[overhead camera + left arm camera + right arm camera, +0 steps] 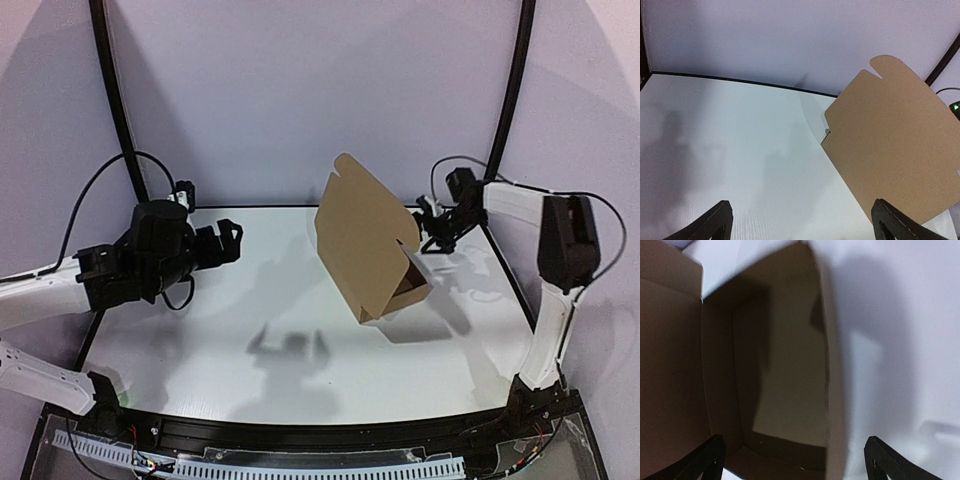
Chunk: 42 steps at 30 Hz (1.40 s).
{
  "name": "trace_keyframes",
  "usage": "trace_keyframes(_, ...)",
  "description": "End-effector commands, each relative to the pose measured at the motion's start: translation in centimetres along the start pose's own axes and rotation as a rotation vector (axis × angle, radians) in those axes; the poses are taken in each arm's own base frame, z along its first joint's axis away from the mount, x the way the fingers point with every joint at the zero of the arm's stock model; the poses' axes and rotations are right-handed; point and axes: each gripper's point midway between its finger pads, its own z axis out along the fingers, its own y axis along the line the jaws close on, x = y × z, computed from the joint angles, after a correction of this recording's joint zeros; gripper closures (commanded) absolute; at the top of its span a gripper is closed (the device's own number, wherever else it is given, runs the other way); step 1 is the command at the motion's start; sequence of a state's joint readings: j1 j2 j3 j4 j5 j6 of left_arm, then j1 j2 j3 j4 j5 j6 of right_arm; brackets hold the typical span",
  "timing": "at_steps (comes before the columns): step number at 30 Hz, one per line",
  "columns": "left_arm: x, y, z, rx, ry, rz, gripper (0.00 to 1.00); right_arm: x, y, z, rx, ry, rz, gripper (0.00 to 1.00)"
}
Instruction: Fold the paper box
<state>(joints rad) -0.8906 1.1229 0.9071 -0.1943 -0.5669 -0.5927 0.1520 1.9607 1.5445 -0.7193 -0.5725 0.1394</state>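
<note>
Right hand (432, 224) is spread wide, grasping nothing, just right of the paper box (365, 235), which stands on the worktop (250, 340) with its tray formed and its lid raised at a tilt. Left hand (226, 241), likewise spread and empty, is seen well left of the box. Closing the lid is judged next: it must be pressed down and its tabs tucked. No writing is seen.

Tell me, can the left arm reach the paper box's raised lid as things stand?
Probably yes. The left arm has its jaws open, facing the paper box, with only bare table between them; the right arm is on the box's other side.
</note>
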Motion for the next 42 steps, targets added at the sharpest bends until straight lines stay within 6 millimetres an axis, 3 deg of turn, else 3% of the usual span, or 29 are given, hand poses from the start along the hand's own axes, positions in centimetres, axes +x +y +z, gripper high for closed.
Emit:
trace_keyframes(1, 0.8, -1.4, 0.8, 0.040, 0.044, -0.015, 0.01, -1.9, -2.0, -4.3, 0.240, -0.164, -0.058, 0.02)
trace_keyframes(5, 2.2, -2.4, 1.7, 0.079, 0.082, -0.047, 0.01, -1.8, -1.6, -3.8, 0.193, -0.214, -0.067, 0.02)
trace_keyframes(10, 3.9, -3.9, 2.8, 0.143, 0.132, -0.100, 0.01, 0.1, 0.2, -0.6, -0.026, -0.150, 0.008, 0.05)
trace_keyframes(13, 4.3, -3.8, 3.1, 0.128, 0.145, -0.113, 0.01, 2.7, 0.2, 1.0, -0.095, -0.102, 0.096, 0.07)
trace_keyframes(16, 3.9, -2.7, 3.0, 0.063, 0.135, -0.107, 0.01, 5.5, 2.0, 2.2, -0.157, -0.059, 0.117, 0.08)
trace_keyframes(22, 2.3, 1.3, 1.9, -0.075, 0.095, -0.142, 0.01, 12.7, 10.1, 5.4, -0.241, 0.062, 0.021, 0.09)
trace_keyframes(26, 0.9, 3.6, 1.0, -0.118, 0.055, -0.186, 0.01, 17.5, 17.4, 7.4, -0.329, 0.190, -0.175, 0.08)
trace_keyframes(28, 0.0, 4.4, 0.3, -0.143, 0.043, -0.177, 0.01, 18.6, 20.0, 7.7, -0.347, 0.228, -0.293, 0.08)
trace_keyframes(30, -0.8, 5.1, -0.4, -0.171, 0.034, -0.148, 0.01, 18.5, 21.2, 7.6, -0.345, 0.207, -0.396, 0.08)
trace_keyframes(33, -1.4, 6.0, -1.2, -0.200, 0.046, -0.118, 0.01, 17.2, 20.8, 6.4, -0.290, 0.108, -0.486, 0.07)
trace_keyframes(37, -0.3, 5.8, -1.5, -0.166, 0.109, -0.086, 0.01, 14.0, 17.4, 3.3, -0.143, -0.053, -0.569, 0.02)
trace_keyframes(39, 1.0, 5.3, -1.4, -0.117, 0.162, -0.072, 0.01, 11.3, 15.4, 1.2, -0.109, -0.143, -0.562, 0.02)
trace_keyframes(42, 3.3, 6.2, -1.7, -0.115, 0.190, -0.106, 0.01, 6.9, 13.1, -0.7, -0.097, -0.253, -0.555, 0.02)
